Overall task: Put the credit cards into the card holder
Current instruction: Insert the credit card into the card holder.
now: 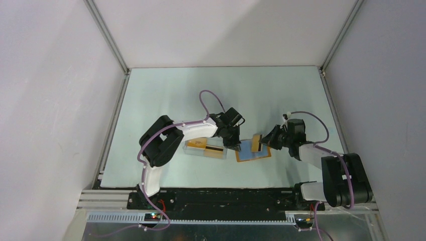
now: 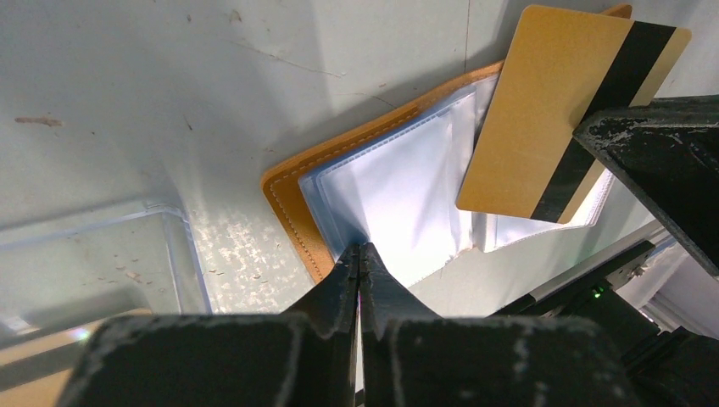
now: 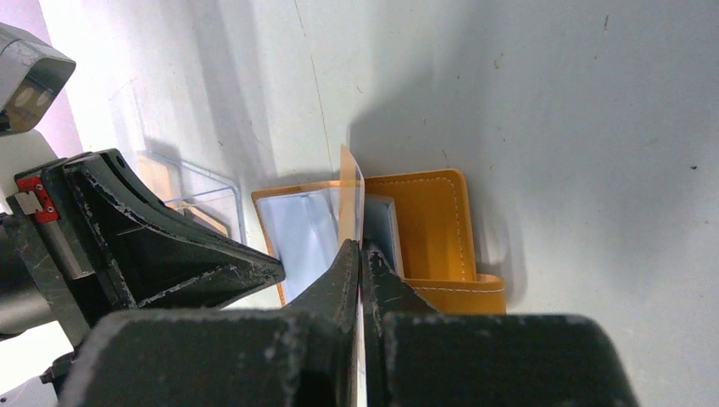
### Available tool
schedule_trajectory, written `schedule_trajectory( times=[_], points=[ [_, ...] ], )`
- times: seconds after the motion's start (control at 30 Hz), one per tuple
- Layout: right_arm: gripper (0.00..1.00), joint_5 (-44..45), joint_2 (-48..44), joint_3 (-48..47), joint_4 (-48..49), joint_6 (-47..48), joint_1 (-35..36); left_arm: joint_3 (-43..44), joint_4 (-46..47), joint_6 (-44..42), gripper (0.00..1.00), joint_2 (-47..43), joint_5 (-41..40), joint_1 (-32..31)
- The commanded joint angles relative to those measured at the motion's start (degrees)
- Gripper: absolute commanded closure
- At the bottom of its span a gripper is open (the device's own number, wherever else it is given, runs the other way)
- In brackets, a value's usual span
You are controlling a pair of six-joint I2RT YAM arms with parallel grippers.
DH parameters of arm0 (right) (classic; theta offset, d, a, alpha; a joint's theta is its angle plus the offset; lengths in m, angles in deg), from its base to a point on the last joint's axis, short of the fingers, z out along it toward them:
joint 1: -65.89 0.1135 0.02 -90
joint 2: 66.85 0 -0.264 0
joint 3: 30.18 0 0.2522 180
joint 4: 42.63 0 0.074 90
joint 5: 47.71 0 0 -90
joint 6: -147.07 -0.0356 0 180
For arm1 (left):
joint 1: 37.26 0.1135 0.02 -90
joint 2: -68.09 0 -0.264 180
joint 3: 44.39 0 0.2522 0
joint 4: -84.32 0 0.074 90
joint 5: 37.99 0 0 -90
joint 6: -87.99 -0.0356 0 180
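Note:
The card holder [image 1: 248, 154] lies open on the table, orange outside with blue-grey clear pockets [image 2: 398, 182]. My left gripper [image 2: 360, 250] is shut, pinching the edge of one clear pocket and lifting it. My right gripper [image 3: 360, 248] is shut on a golden credit card [image 2: 530, 110] with a dark stripe. It holds the card upright and tilted over the open holder [image 3: 432, 229], where the card [image 3: 349, 195] shows edge-on. In the top view the two grippers [image 1: 235, 144] [image 1: 262, 142] face each other across the holder. A second credit card [image 1: 215, 152] lies in the clear box.
A clear plastic rectangular box [image 1: 198, 146] sits just left of the holder, close beside the left fingers [image 3: 195, 259]; its wall [image 2: 174, 246] shows in the left wrist view. White walls enclose the pale table [image 1: 221, 90] on three sides.

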Motion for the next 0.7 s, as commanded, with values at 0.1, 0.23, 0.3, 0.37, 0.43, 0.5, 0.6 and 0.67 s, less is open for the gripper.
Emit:
schedule_trajectory(
  times=[0.1,0.23,0.3,0.37,0.43,0.5,0.6,0.67],
  points=[
    [1.0,4.2,1.5,-0.2,1.8,1.3,1.1,-2.6,-4.6,-1.9,0.98,2.8,-3.7,0.2],
    [1.0,2.6,1.5,0.2,2.6,0.2,2.3,-2.7,-4.7,-1.9,0.98,2.8,-3.7,0.2],
    [1.0,1.4,1.5,0.2,2.4,-0.2,2.9,-2.6,-4.6,-1.8,0.98,2.9,-3.7,0.2],
    [1.0,1.2,1.3,0.3,1.5,-0.1,3.7,-2.7,-4.7,-1.8,0.98,3.0,-3.7,0.2],
    [1.0,0.7,1.3,0.5,0.9,0.1,4.1,-2.5,-4.6,-1.8,0.98,3.0,-3.7,0.2],
    [1.0,-0.1,1.4,0.8,0.6,0.2,4.2,-2.5,-4.7,-1.8,0.98,3.1,-3.6,0.2],
    [1.0,-1.8,2.1,1.0,0.7,0.0,4.2,-2.6,-4.7,-1.8,0.98,3.1,-3.7,0.2],
    [1.0,-3.4,2.8,1.0,1.0,-0.4,4.2,-2.6,-4.6,-1.8,0.98,3.0,-3.7,0.2]
  ],
)
